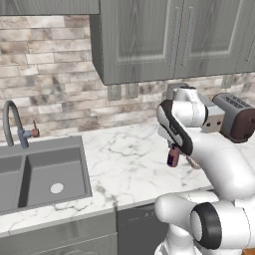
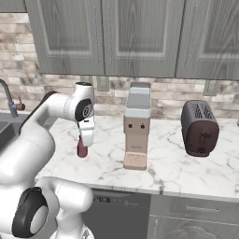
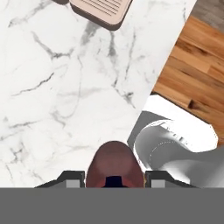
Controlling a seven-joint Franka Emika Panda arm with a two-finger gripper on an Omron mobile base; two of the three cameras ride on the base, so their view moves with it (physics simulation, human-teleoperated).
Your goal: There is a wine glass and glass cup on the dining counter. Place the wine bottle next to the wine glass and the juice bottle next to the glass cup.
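Saw sink [image 1: 47, 174] with faucet [image 1: 12, 124] at left of marble worktop [image 1: 129, 169]. Right of it, my end effector [image 2: 83, 148] pointed down, clenched on juice bottle [image 2: 82, 149], bottle at or just above worktop; could not tell which. Hand view: dark-red bottle between fingertips [image 3: 73, 178]. Further right, coffee machine [image 2: 137, 128], then toaster [image 2: 200, 128] against brick wall.

Between the sink [image 1: 50, 174] on the left and the coffee machine [image 2: 137, 128] on the right, my arm and the bottle it holds block the marble desk [image 1: 124, 164]. The toaster [image 2: 200, 128] stands beyond the coffee machine, with a bare gap between them. Grey wall cabinets [image 2: 140, 37] overhang the back and limit headroom there. The faucet [image 1: 12, 124] rises behind the sink.
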